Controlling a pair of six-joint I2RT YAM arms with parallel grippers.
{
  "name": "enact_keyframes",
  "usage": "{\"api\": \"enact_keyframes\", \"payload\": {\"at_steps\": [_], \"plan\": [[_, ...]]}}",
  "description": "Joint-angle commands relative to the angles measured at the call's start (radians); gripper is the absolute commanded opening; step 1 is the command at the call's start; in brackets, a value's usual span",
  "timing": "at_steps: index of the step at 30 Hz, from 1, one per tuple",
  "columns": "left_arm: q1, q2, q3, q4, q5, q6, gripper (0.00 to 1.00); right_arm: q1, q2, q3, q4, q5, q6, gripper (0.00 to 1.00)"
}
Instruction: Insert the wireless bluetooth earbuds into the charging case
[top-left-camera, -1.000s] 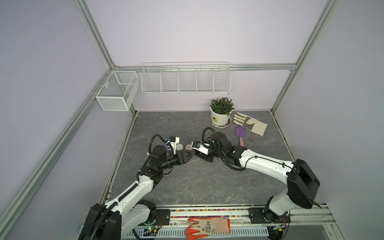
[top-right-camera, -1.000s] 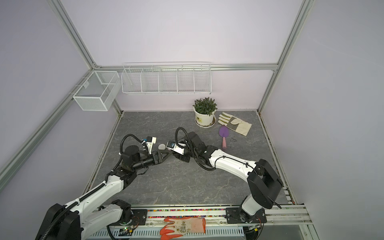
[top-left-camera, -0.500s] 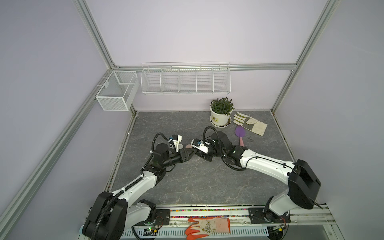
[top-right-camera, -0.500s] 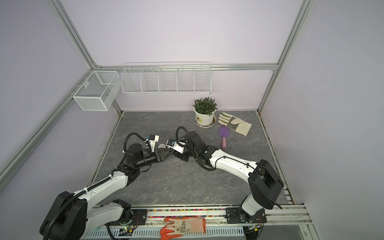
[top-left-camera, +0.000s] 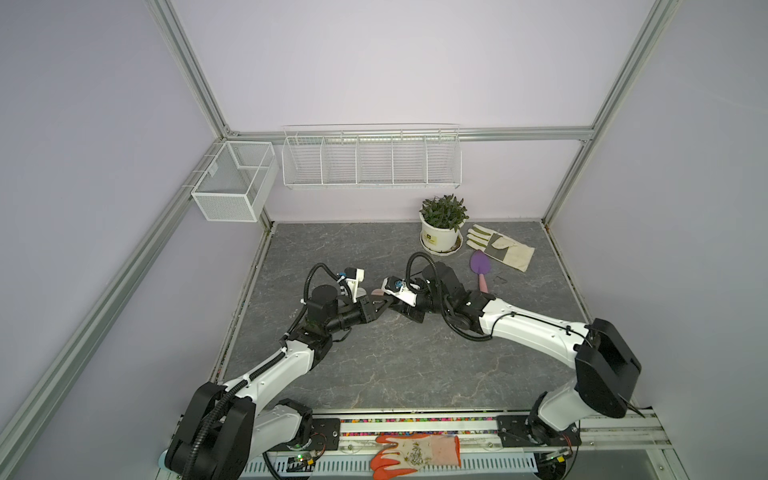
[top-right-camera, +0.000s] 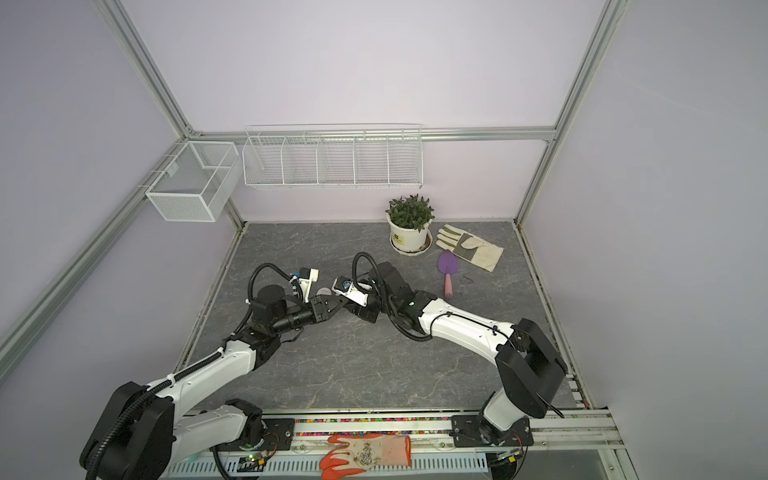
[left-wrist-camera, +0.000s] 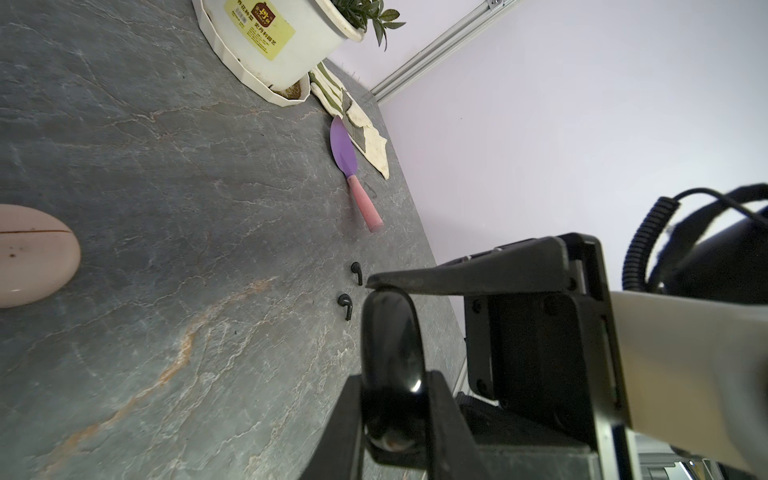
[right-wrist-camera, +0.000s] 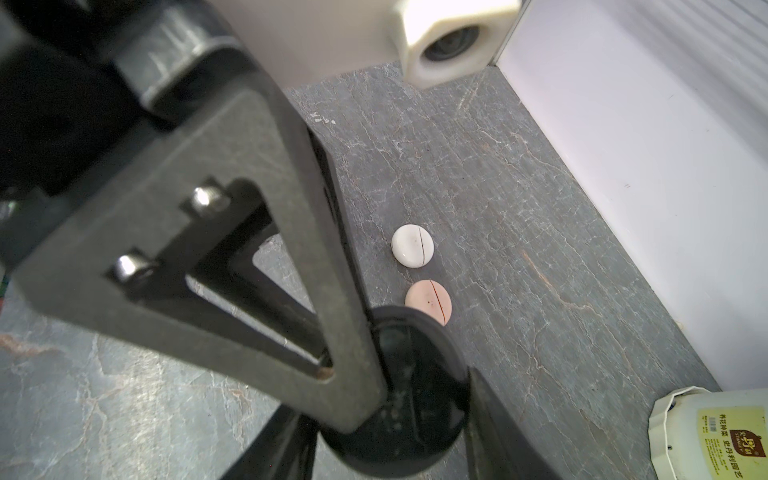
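In the air above the middle of the grey marbled tabletop (top-left-camera: 399, 374), the right gripper (left-wrist-camera: 388, 370) clamps a black round charging case (right-wrist-camera: 415, 374) across its width. The left gripper (right-wrist-camera: 340, 365), jaws nearly together, pinches its rim. Its contents are hidden. One white round case (right-wrist-camera: 412, 246) and one pink round case (right-wrist-camera: 428, 306) lie shut, just beside each other. Two black stemmed earbuds (left-wrist-camera: 356, 272) lie loose on open table nearby.
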Motion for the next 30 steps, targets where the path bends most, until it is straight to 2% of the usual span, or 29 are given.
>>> {"api": "enact_keyframes", "payload": {"at_steps": [1, 3, 5, 10, 13, 17, 20, 23, 25, 28, 30], "plan": [[-0.004, -0.027, 0.040, -0.060, -0.027, 0.058, 0.17, 0.002, -0.034, 0.000, -0.025, -0.038, 0.025, 0.55], [-0.004, -0.033, 0.046, -0.085, -0.029, 0.079, 0.15, -0.015, -0.069, 0.000, -0.075, -0.060, 0.047, 0.59], [-0.004, -0.036, 0.058, -0.127, -0.023, 0.104, 0.11, -0.054, -0.122, 0.003, -0.168, -0.147, 0.076, 0.61], [-0.015, -0.008, 0.083, -0.159, 0.070, 0.176, 0.03, -0.219, -0.222, 0.042, -0.384, -0.547, 0.124, 0.58], [-0.052, -0.008, 0.076, -0.114, 0.123, 0.246, 0.00, -0.293, -0.246, 0.014, -0.321, -0.703, 0.208, 0.59], [-0.108, -0.065, 0.057, -0.117, 0.163, 0.401, 0.00, -0.323, -0.221, 0.051, -0.361, -0.773, 0.250, 0.59], [-0.134, -0.140, 0.025, -0.135, 0.129, 0.484, 0.00, -0.325, -0.211, 0.046, -0.371, -0.815, 0.273, 0.58], [-0.149, -0.181, -0.002, -0.116, 0.116, 0.536, 0.00, -0.326, -0.233, -0.014, -0.309, -0.849, 0.337, 0.55], [-0.152, -0.190, -0.031, -0.042, 0.111, 0.536, 0.00, -0.326, -0.257, -0.067, -0.232, -0.868, 0.391, 0.54], [-0.152, -0.178, -0.105, 0.192, 0.084, 0.463, 0.00, -0.322, -0.294, -0.130, -0.093, -0.889, 0.494, 0.54], [-0.154, -0.152, -0.132, 0.299, 0.090, 0.425, 0.00, -0.318, -0.317, -0.146, -0.065, -0.895, 0.510, 0.54]]}}
